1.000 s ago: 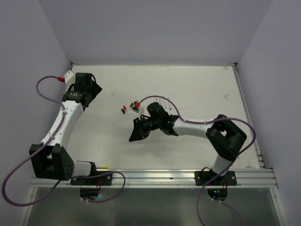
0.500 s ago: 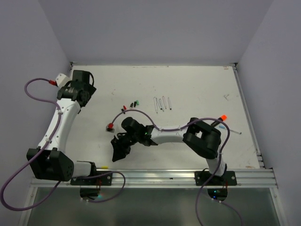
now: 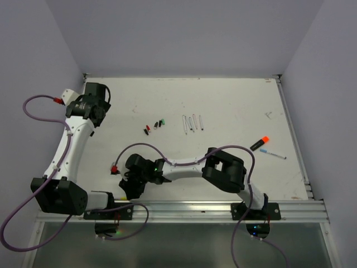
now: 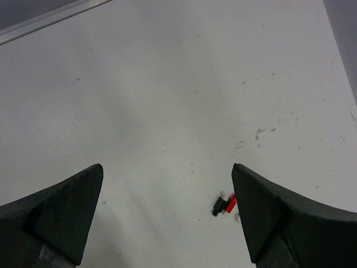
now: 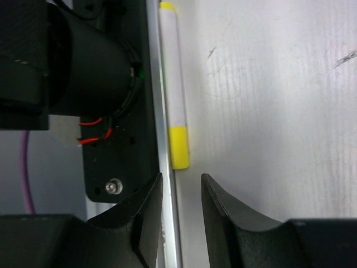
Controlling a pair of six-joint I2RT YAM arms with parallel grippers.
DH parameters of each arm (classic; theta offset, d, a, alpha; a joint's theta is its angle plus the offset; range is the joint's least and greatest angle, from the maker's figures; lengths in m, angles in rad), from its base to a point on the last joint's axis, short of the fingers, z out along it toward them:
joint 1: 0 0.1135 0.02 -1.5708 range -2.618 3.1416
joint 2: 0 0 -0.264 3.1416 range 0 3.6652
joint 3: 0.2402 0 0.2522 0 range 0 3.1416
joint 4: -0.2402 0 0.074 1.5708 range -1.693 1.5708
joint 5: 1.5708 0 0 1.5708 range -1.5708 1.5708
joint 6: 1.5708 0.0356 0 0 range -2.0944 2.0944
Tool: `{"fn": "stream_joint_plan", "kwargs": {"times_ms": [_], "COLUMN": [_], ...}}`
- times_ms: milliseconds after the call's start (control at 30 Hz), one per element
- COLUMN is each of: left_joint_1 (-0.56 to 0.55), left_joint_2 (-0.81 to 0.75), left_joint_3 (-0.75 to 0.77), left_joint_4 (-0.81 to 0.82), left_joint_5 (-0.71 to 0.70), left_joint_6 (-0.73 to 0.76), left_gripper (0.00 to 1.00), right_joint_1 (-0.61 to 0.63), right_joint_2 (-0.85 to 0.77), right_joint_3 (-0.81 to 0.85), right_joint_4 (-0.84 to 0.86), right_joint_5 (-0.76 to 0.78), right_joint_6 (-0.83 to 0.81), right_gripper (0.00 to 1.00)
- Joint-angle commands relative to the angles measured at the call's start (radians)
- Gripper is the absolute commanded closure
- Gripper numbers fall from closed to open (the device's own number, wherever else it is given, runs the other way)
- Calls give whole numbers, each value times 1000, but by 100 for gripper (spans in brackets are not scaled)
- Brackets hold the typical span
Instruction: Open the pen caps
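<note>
The yellow cap [image 5: 178, 148] sits on the end of a white pen [image 5: 172, 84] that lies flat on the worktop [image 3: 234, 106], pressed along the rail [image 3: 184, 207] at its near edge. The pen runs parallel to the rail, and the cap is the end closest to the right claw [image 5: 181, 184]. This claw is half spread and holds nothing. Its opening is in line with the cap and just short of it, with one finger above the rail and the other above the worktop.

I judge that the step in hand is to take this pen. Little room is left on the rail side, so that finger should slide down between rail and pen without catching the metal. It seems better to close on the white barrel and keep the cap free for pulling. A grip too near the end may roll the pen away.

The loose caps [image 3: 154, 125], black, red and green, lie well apart from the rail. The left claw [image 4: 167, 167], wide spread and empty, hangs even further from the rail.
</note>
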Motion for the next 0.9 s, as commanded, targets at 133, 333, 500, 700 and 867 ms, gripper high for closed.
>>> {"fn": "stream_joint_plan", "kwargs": {"times_ms": [133, 333, 500, 700, 867], "left_joint_1": [8, 9, 8, 8, 8], "left_joint_2": [-5, -5, -4, 1, 1], "left_joint_3": [36, 28, 15, -1, -10], "left_joint_4": [11, 27, 46, 56, 60], "left_joint_5": [-32, -9, 3, 13, 19], "left_joint_6": [-9, -2, 6, 11, 18], "left_gripper": [0, 0, 0, 0, 0], "right_joint_1": [15, 32, 42, 42, 40], "right_joint_2": [49, 71, 22, -69, -115], "right_joint_3": [115, 145, 85, -18, -49], "right_joint_4": [-98, -106, -37, 79, 101], "right_joint_5": [151, 160, 180, 205, 156], "right_joint_6": [-104, -118, -91, -51, -23], "right_gripper": [62, 63, 63, 65, 72]}}
